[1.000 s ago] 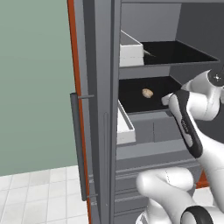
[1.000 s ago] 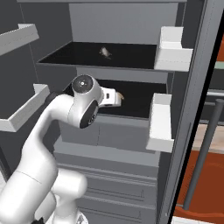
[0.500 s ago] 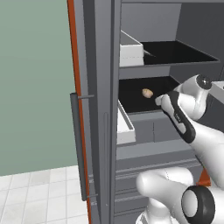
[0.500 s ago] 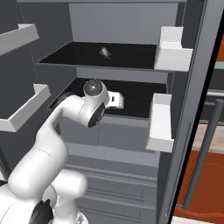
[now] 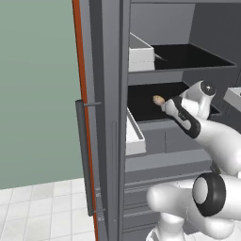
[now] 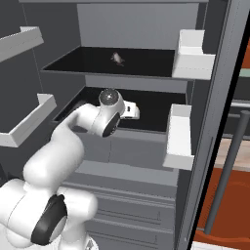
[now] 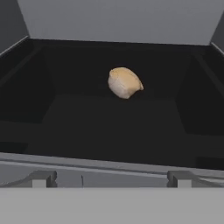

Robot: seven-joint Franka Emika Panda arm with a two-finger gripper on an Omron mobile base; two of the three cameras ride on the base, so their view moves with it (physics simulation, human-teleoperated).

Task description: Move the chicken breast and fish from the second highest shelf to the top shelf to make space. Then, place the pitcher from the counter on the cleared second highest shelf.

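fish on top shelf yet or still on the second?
On the top shelf: the fish lies there in the right base view; the chicken breast sits on the second highest shelf.

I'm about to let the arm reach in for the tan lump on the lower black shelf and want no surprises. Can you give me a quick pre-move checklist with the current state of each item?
1. Small rounded tan chicken breast lies free on the lower black shelf: ok.
2. Two-finger gripper faces the chicken breast, slightly off centre: ok.
3. Fingers spread wide, nothing between them: ok.
4. Shelf around the chicken breast free of other items: ok.
5. Small silvery-grey fish already on the upper black shelf: ok.
6. Room left on that upper shelf beside the fish: ok.
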